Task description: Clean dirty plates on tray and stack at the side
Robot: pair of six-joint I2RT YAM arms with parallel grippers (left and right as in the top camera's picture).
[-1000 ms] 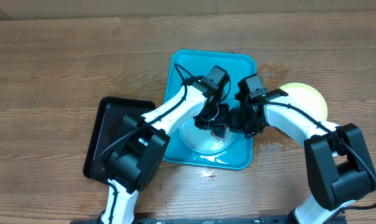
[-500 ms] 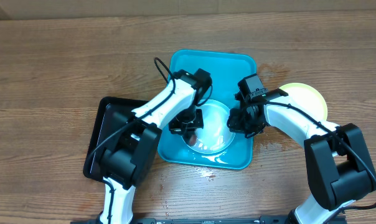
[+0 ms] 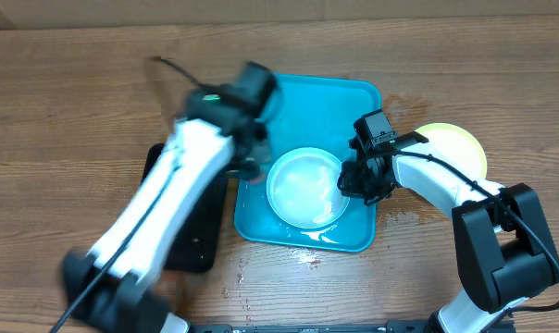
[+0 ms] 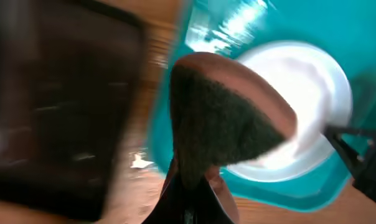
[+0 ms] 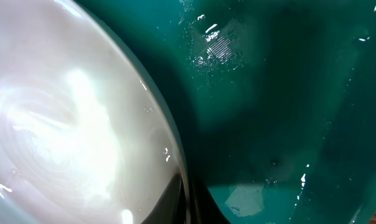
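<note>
The left end effector is clamped on a sponge, dark scouring face outward, above the left rim of the turquoise tray; its arm shows blurred. The right end effector is closed on the right rim of the pale blue-white plate, which lies inside the tray near the middle of the table. A yellow-green plate sits on the table just right of the tray; a black tray lies left of it.

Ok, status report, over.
Left end effector shut on sponge. Right end effector shut on rim of pale plate in tray. Yellow-green plate on table, right. Nothing blocking.
</note>
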